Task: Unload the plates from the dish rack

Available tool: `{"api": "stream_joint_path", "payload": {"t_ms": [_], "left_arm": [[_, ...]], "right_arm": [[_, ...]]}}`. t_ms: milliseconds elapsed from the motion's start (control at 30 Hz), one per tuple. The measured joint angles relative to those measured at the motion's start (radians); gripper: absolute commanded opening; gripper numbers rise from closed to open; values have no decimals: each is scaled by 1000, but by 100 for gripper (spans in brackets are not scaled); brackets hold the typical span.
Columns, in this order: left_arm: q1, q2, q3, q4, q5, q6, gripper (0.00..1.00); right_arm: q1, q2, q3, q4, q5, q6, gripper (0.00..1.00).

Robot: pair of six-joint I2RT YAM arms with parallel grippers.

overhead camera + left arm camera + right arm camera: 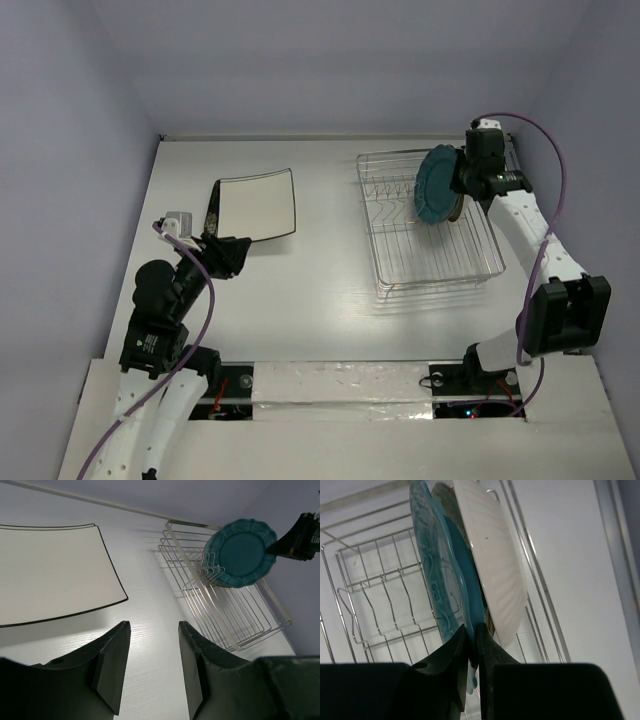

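Observation:
The round teal plate [435, 185] stands on edge at the far end of the dish rack [430, 272]. My right gripper [463, 186] is shut on its rim, as the right wrist view shows [473, 640]. The teal plate [445, 565] is between the fingers, and a round white ribbed plate [495, 570] stands close behind it in the rack [370, 590]. The white square dark-rimmed plate [257, 205] lies flat on the table at the left. My left gripper [238, 255] is open and empty just in front of its near edge [50, 575]. The black square plate shows only an edge, at the left side of the white square plate.
In the left wrist view the rack [240, 625] and teal plate [240, 552] are at the far right, beyond the open gripper [152, 625]. The table's back edge meets a wall [330, 80]. The rack's near rows of tines hold nothing.

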Motion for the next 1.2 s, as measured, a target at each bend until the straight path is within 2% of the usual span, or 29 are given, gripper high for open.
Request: {"api": "stream_joint_path", "payload": {"t_ms": [267,400,533,600,700,933,1033,1200], "left_arm": [[0,-1,0,0,4,0,40],[0,-1,0,0,6,0,40],[7,-1,0,0,8,0,40],[9,-1,0,0,8,0,40],[18,-1,0,0,8,0,40],[31,-12,0,0,6,0,39],[32,-18,0,0,6,0,39],[32,-18,0,0,7,0,39]], "right_arm": [[-3,-120,82,-33,-21,17,0],[-2,-201,76,-24,-136,66,0],[26,-243,14,78,-321,148,0],[79,-242,-38,146,-383,191,0],[225,-206,-122,256,-454,267,0],[574,-4,-262,525,-542,457,0],[658,63,-327,619,-560,531,0],[723,226,-344,765,-571,622,0]]}}
